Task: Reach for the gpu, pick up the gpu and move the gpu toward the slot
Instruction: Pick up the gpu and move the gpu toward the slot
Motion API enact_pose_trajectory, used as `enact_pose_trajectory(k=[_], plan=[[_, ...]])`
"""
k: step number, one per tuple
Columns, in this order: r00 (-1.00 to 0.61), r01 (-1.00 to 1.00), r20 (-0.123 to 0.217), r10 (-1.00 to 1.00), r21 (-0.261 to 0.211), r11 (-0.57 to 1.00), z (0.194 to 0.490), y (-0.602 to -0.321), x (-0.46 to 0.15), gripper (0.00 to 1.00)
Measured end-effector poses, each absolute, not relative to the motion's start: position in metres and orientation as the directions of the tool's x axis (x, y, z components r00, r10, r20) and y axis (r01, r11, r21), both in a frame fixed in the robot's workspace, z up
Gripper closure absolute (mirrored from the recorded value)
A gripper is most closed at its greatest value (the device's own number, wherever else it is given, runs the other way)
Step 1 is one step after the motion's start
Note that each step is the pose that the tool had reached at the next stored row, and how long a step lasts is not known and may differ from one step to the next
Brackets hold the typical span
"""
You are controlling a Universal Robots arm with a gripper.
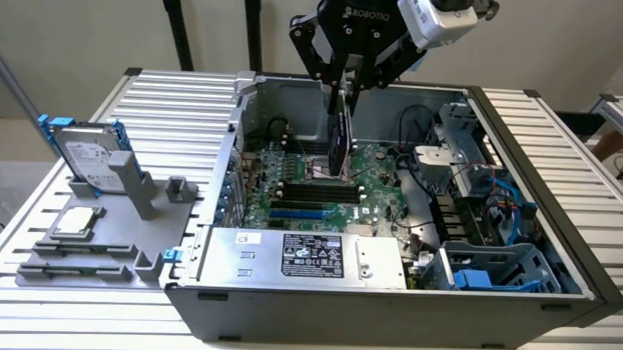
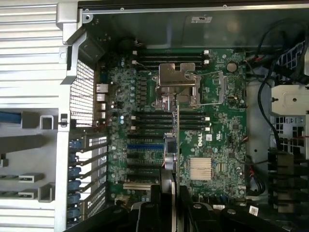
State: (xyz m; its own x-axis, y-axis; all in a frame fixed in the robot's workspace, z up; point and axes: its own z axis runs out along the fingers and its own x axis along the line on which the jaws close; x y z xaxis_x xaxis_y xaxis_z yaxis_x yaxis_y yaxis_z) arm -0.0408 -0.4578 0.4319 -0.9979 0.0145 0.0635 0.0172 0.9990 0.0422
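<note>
GPU hangs edge-on and dark from the gripper, held upright over the open computer case, its lower end just above the green motherboard. The fingers are clenched on the card's upper edge, grasping it. In the wrist view the gpu runs as a thin vertical strip from between the fingers out over the motherboard, crossing the black memory slots and ending near the silver processor socket; a blue expansion slot lies just beside it. On the ribbed bench, at the exterior view's left, a grey holder carries a silver hard drive with blue rails standing upright and a small square silver chip lying flat.
</note>
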Motion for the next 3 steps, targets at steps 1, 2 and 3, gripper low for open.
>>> enact_pose_trajectory(k=[1,2,3], plan=[[-0.998,0.017,0.063,0.014,0.042,0.999,0.4319,-0.4578,-0.0408,0.74],[-0.998,0.017,0.063,0.014,0.042,0.999,0.4319,-0.4578,-0.0408,0.74],[-0.998,0.017,0.063,0.014,0.042,0.999,0.4319,-0.4578,-0.0408,0.74]])
